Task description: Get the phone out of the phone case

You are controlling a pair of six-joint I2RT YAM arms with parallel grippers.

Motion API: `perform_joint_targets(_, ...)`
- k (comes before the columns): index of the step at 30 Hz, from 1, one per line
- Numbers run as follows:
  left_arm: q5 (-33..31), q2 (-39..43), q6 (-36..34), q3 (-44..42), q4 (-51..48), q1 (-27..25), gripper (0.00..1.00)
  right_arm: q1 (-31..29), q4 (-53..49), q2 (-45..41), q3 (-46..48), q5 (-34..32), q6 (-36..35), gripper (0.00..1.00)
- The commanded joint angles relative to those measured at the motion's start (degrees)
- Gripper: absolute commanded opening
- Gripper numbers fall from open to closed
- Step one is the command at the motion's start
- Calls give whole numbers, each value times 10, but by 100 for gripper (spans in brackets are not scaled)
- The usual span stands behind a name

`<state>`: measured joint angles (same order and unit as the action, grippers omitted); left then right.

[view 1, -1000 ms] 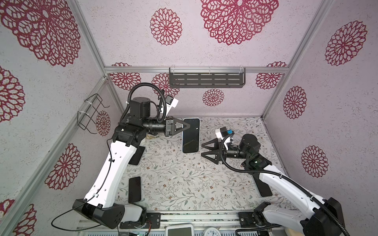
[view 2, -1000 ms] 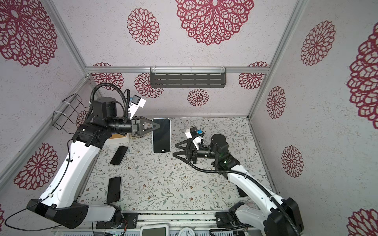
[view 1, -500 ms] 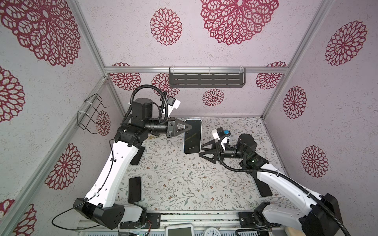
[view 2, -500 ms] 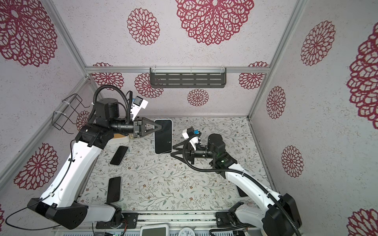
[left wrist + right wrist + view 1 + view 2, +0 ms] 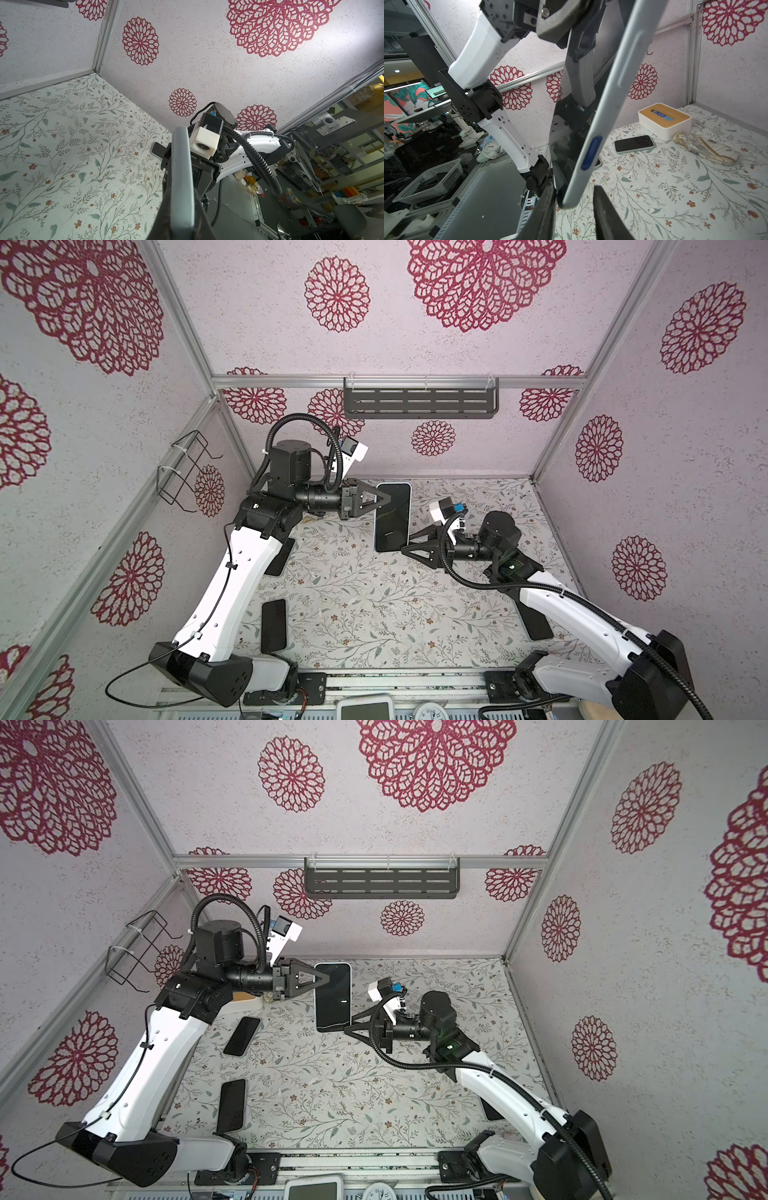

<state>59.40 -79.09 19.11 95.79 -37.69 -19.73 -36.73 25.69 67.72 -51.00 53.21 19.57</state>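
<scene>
Floral tabletop (image 5: 374, 601) within rosette-papered walls (image 5: 478, 439); left gripper (image 5: 384, 498) tight on cased phone (image 5: 392, 518), right gripper (image 5: 406, 542) ajar astride its corner.

Blue-cased phone (image 5: 392, 516) in its case (image 5: 618, 87)
Screen dark, facing the top cameras; case pale blue, dark blue button (image 5: 590, 152); raised above the tabletop (image 5: 353, 593).

Both top views: bright, even, diffuse light from above; only soft, faint shadows on worktop (image 5: 365, 597) beneath arms. Sharp throughout; frame posts bow toward picture edges from wide lens. Phone (image 5: 332, 996) screen glossy, small white glint on glass. Left wrist view: overexposed patch on wall; phone case (image 5: 181, 176) edge close to lens, soft. Right wrist view: room outside enclosure dim, worktop bright; right gripper (image 5: 574, 193) close to lens, blurred; phone screen mirrors dark arm shapes; strong fisheye stretch at borders.
</scene>
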Motion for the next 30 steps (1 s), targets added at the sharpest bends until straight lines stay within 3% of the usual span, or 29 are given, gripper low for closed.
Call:
perform_joint_targets(1,9,15,3,1,41,-3,0,-5,24,-1,-24,13,3,27)
perform_joint_targets(7,12,11,24,-7,66,-4,0,-10,31,-8,-17,10,-5,11)
perform_joint_targets(16,5,9,50,-23,91,-6,0,-10,49,-15,-8,5,-15,1)
perform_joint_targets(19,-15,0,116,-40,141,-6,0,-11,49,-20,-2,-6,-39,0)
perform_joint_targets(25,-42,-35,346,-115,330,-16,0,-12,34,-33,-7,-52,-117,0)
perform_joint_targets(30,-62,-55,392,-147,368,-60,0,-11,26,-32,-25,-79,-165,0)
